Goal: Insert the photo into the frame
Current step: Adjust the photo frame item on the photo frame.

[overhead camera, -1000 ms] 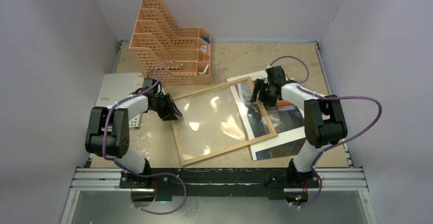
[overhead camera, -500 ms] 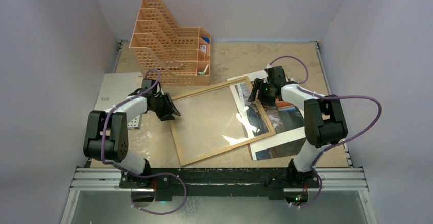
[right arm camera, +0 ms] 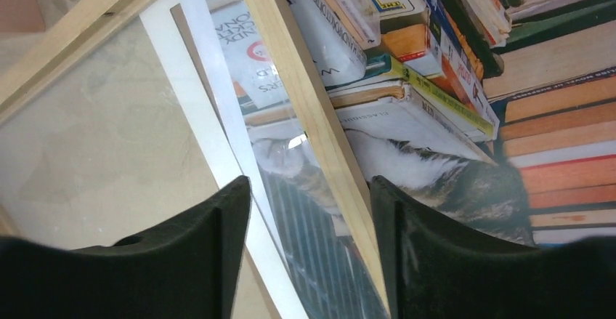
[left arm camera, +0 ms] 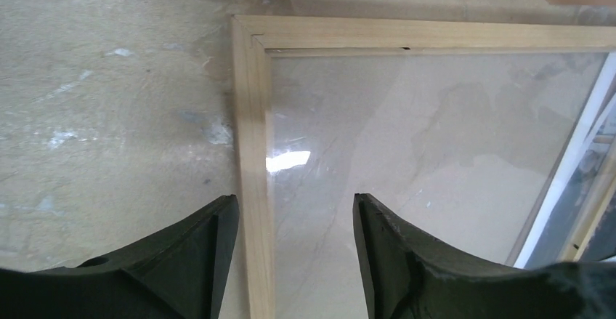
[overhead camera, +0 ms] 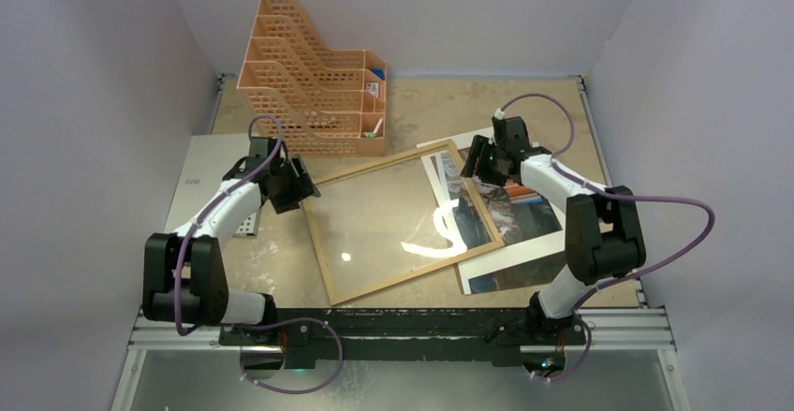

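Observation:
The frame (overhead camera: 318,242), thin light wood with a clear pane, lies flat in the middle of the table. Its right part covers the left side of the photo (overhead camera: 524,224), a cat among stacked books with a white border. My left gripper (overhead camera: 300,191) is open at the frame's far left corner. In the left wrist view the left gripper (left arm camera: 294,210) stands over the frame's left rail (left arm camera: 250,137), close to the left finger. My right gripper (overhead camera: 476,169) is open at the far right corner. There the right gripper (right arm camera: 311,195) straddles the right rail (right arm camera: 305,101), with the photo (right arm camera: 436,166) underneath.
An orange lattice file organizer (overhead camera: 314,93) stands at the back left, just beyond the frame's far edge. A grey sheet (overhead camera: 211,172) lies at the left under the left arm. Walls close in the table on three sides.
My left gripper has opened and risen a little over the frame's left rail. The frame has shifted slightly left. The right gripper has edged toward the back.

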`<state>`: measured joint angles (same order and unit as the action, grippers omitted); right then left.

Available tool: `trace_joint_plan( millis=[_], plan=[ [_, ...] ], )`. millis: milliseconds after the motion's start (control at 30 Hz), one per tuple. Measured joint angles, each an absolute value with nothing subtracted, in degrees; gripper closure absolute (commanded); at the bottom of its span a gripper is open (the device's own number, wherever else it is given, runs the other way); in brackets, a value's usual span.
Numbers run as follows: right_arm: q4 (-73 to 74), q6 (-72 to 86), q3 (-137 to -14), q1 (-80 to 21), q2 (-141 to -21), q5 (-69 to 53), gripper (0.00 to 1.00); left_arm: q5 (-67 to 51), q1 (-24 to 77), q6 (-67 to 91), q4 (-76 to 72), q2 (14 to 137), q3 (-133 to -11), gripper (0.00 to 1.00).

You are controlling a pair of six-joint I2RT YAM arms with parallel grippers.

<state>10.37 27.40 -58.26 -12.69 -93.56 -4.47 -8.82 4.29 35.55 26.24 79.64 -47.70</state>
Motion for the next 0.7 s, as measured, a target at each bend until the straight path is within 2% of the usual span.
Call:
trace_joint_plan(
  millis=[133,200,400,700],
  plan=[
    [9.69,27.22,-58.46,-12.69,-94.28,-5.85,0.56,-6.76,4.29,36.38,26.37,78.94,-46.72,0.37],
    [8.88,26.94,-58.54,-12.73,-94.98,-7.7,0.59,-6.37,4.29,36.51,26.44,78.94,-45.8,0.37],
    [6.72,25.87,-58.92,-13.34,-98.3,-13.26,0.6,-5.69,4.29,36.93,26.61,78.96,-44.14,0.37],
    [7.31,25.45,-61.63,-14.96,-103.24,-12.38,0.6,-5.67,4.29,36.93,26.17,80.4,-44.14,0.37]
  ],
)
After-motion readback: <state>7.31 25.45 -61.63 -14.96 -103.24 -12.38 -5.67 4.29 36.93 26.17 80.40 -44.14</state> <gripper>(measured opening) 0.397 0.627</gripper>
